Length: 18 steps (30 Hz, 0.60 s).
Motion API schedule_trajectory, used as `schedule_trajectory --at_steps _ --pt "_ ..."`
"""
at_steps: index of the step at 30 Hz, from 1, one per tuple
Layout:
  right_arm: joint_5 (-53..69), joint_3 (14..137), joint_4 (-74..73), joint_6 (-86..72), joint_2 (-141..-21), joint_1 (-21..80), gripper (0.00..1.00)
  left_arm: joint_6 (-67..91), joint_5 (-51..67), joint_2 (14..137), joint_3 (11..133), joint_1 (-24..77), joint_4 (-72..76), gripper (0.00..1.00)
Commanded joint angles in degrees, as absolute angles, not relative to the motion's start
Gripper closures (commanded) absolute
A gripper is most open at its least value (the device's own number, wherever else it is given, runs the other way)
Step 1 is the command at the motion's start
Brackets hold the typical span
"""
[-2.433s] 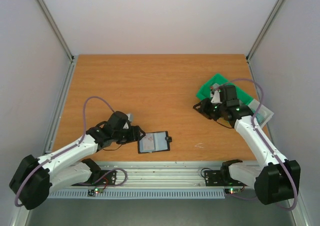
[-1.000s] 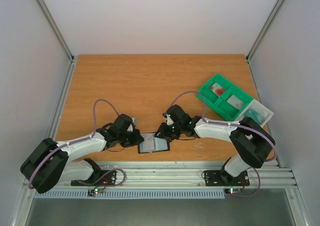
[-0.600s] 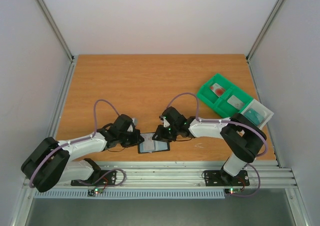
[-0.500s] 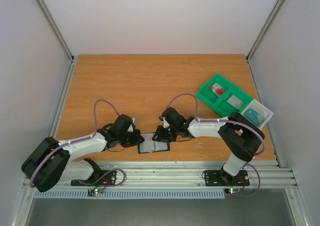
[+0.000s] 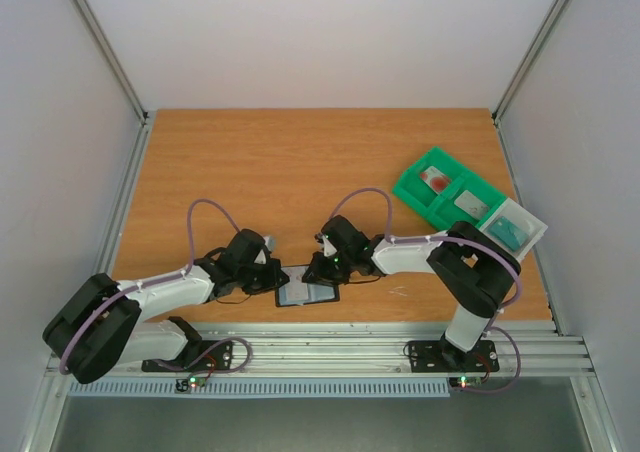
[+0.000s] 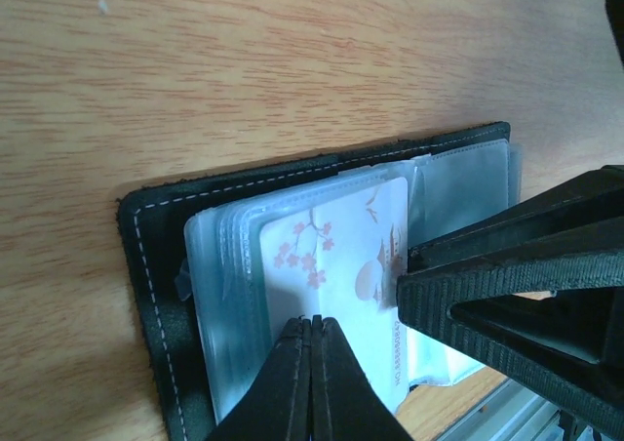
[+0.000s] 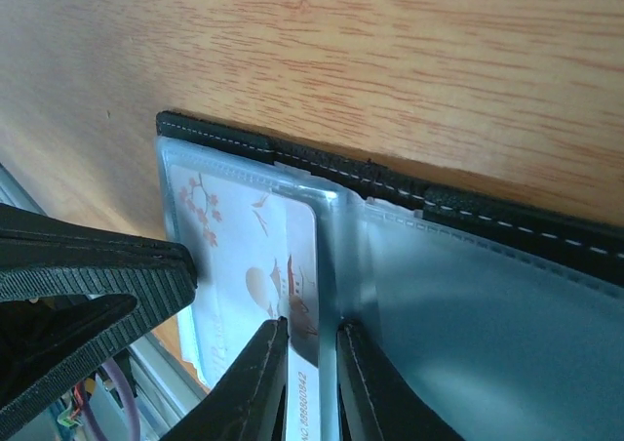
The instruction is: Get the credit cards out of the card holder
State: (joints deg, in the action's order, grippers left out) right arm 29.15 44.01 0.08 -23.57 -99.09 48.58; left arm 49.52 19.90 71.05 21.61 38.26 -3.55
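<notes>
Table [image 5: 300, 162]: orange-brown wood-grain top. Walls [image 5: 300, 42]: pale, on three sides. Green tray [image 5: 408, 194]: far right on table, set diagonally, compartments in row. Red item [image 5: 434, 180]: in farthest green compartment. Pale tray [image 5: 535, 222]: touching green tray's near end. Teal item [image 5: 503, 232]: inside pale tray. Metal rail [image 5: 330, 344]: along near table edge

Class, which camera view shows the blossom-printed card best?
The left wrist view: the card fills the middle, its print clear. The right wrist view shows the card with one edge between the right gripper's fingers. From the top camera the card is a pale speck in the wallet.
</notes>
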Motion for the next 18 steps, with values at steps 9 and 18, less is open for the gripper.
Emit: schedule_trajectory --at_steps 9,18 --pt "28.2 42.1 4.9 -24.1 -98.2 49.2 0.99 49.8 17.5 71.5 20.4 38.1 -5.5 0.96" --pt "23.8 41.3 1.4 -23.0 -93.9 49.1 0.99 50.2 16.8 67.8 21.0 38.1 -8.7 0.84"
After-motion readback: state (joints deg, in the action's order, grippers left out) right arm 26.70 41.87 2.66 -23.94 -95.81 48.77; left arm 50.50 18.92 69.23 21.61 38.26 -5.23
